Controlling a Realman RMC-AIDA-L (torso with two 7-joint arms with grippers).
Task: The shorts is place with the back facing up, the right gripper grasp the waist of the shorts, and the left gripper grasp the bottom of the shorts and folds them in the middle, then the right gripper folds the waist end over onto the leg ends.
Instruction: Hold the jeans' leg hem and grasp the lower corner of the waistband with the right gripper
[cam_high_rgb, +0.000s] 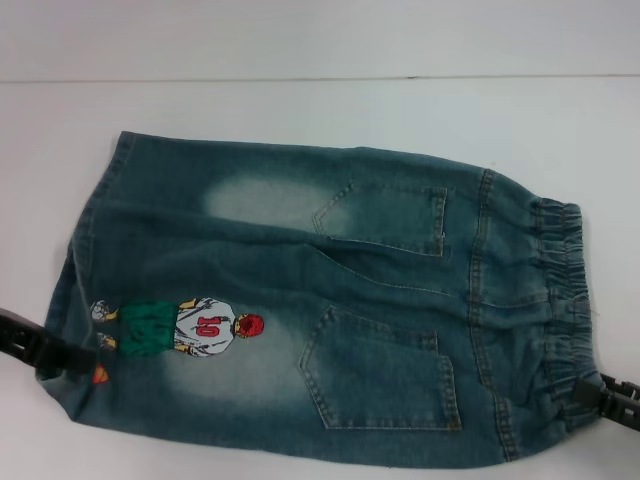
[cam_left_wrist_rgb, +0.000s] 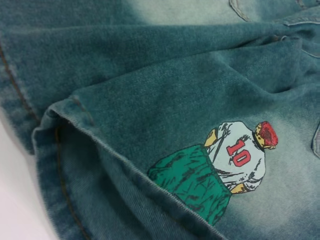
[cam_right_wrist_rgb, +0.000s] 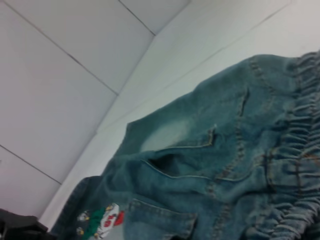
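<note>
While the white bench (cam_high_rgb: 300, 45) is carrying them, the faded blue denim shorts (cam_high_rgb: 320, 300) are lying back up, long axis running sideways. The left black two-finger end effector (cam_high_rgb: 45, 348) is meeting the shorts' hem end, the right black end effector (cam_high_rgb: 598, 395) their ruffled waistband (cam_high_rgb: 560, 320); the left appears to be pinching denim, though the right is open.

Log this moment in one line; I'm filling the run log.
shorts: flat, back up | left gripper: at hem | right gripper: at waistband
</note>
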